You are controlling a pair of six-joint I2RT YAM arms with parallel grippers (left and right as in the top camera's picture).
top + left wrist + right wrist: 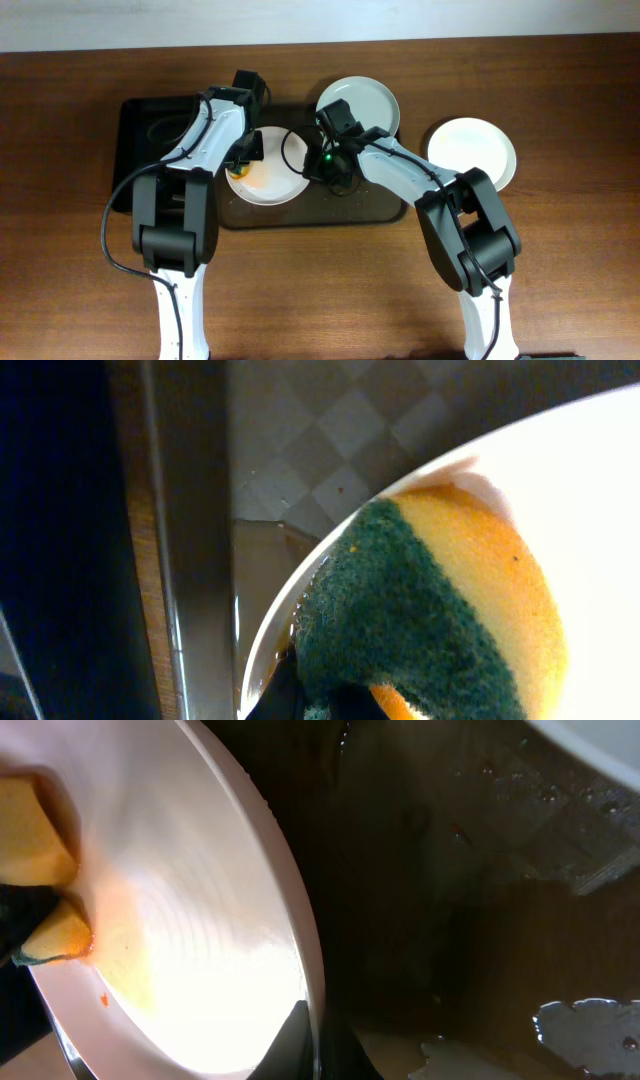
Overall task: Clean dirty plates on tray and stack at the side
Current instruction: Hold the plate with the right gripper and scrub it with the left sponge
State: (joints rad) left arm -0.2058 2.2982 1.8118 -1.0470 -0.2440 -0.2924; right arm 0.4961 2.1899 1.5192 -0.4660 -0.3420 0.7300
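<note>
A white plate (270, 182) with an orange smear lies on the left part of the brown tray (380, 212). My left gripper (241, 163) is shut on a green and yellow sponge (430, 610) and presses it on the plate's (590, 510) left side. My right gripper (320, 166) is shut on this plate's right rim (200, 950); its fingers (315, 1040) pinch the edge. The sponge also shows in the right wrist view (35, 850). A pale blue-green plate (358, 103) sits at the tray's far edge. Another white plate (472, 150) lies on the table to the right.
A smaller black tray (150, 140) lies left of the brown tray, under the left arm. The brown tray's floor (480, 920) is wet, with water patches. The wooden table (320, 290) stretches in front of the tray.
</note>
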